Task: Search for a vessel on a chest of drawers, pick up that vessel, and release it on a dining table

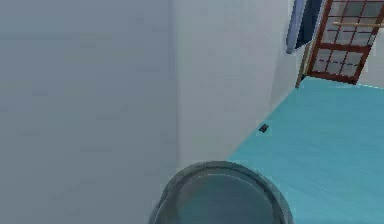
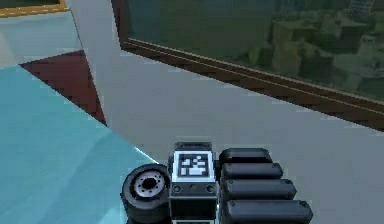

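Turquoise floor (image 1: 330,150) — pale grey wall (image 1: 90,100).

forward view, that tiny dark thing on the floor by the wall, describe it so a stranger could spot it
Start at the glass-paned wooden door in the forward view's upper right and follow the foot of the grey wall down the turquoise floor. Partway along lies a small dark object, too small to name: the lone dark speck on plain turquoise.

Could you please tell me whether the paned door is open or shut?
Cannot tell: the door is cut off at the forward view's corner.
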